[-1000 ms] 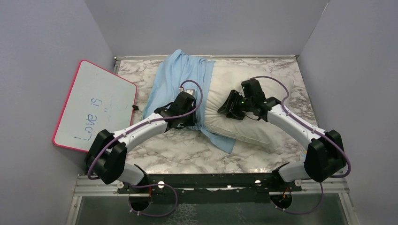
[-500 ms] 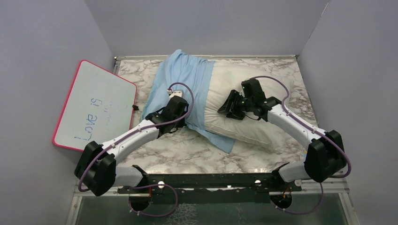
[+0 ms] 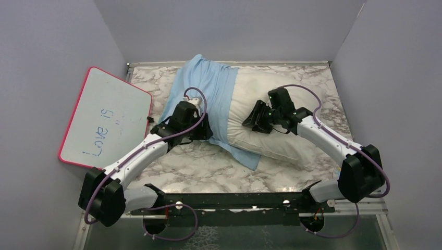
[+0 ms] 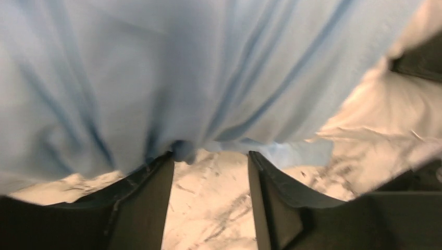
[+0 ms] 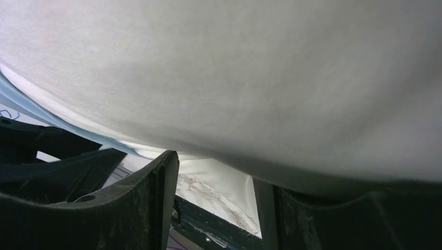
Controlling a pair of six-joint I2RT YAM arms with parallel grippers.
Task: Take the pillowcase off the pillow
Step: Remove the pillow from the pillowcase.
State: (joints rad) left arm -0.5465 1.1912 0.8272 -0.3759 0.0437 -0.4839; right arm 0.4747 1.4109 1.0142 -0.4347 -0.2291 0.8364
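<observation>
Grey walls close in a marble-patterned worktop. At 9 o'clock a pink-rimmed whiteboard with blue writing sits against the left wall. Next comes my left hand, at about 10 o'clock from the worktop's middle. Its two fingers stand spread, with bare marble showing between them. The lower edge of the pillowcase hangs just over their tips, a small bunch of folds touching one fingertip.

The pillowcase shows its plain light blue face, creased in long folds. It covers only the 9 o'clock end of the pillow, running from the far edge of the worktop down to a corner that trails toward 6 o'clock along the pillow's near side. The pillow is plump and off-white, bare for most of its length, and lies aslant toward 4 o'clock.

My right hand rests on the pillow's bare middle, fingers spread and pressed against the fabric, which bulges over them in my wrist view.
</observation>
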